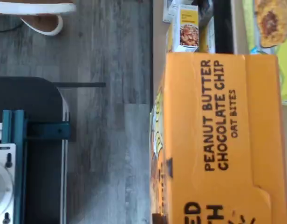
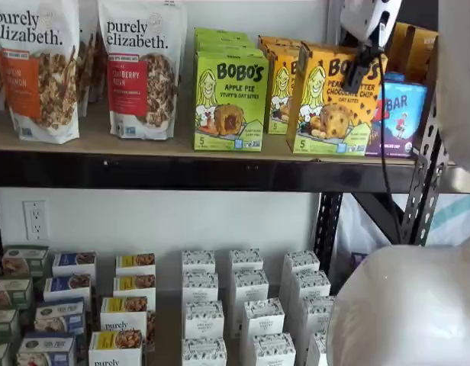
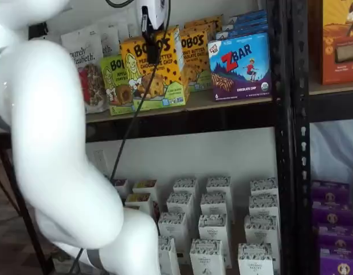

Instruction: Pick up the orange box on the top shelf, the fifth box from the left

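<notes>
Much of both shelf views is being blocked by the white arm (image 3: 56,166), which is being cut off at the frame edges. Behind it, the top shelf (image 2: 181,169) is being shown as a tan board with a black front rail; its right end is being hidden by the arm in one shelf view. The purely elizabeth granola bags (image 2: 140,65) are being cropped at the top and left. The orange box (image 2: 333,99), a Bobo's Peanut Butter Chocolate Chip carton, is being seen tilted at the shelf's front edge, between the lime-green Apple Pie box (image 2: 230,99) and the blue ZBar box (image 2: 398,114); more orange cartons are being half covered behind it. In the wrist view the orange box (image 1: 218,140) is being shown turned sideways, its lettering cut off at the edge. The gripper (image 2: 362,61) is being seen at the carton's upper edge in both shelf views, its black fingers (image 3: 148,34) overlapping the print; whether they are clamped on the carton cannot be told.
</notes>
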Robot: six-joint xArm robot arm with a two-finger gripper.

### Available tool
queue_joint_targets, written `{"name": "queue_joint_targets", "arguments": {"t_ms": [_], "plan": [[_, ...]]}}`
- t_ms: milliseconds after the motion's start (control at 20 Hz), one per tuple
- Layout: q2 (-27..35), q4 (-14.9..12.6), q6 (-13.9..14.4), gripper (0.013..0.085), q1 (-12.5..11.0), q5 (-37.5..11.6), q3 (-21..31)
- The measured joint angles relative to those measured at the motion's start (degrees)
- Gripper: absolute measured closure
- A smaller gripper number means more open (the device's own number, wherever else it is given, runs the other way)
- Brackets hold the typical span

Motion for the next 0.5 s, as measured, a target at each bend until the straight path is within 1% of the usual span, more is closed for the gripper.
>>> {"name": "queue_joint_targets", "arguments": {"t_ms": [200, 500], "plan": [[-4.3, 0.1, -0.3, 0.0730, -0.5, 1.1, 2.9], [-8.8, -0.4, -0.2, 0.0730, -0.5, 2.4, 6.2]]}}
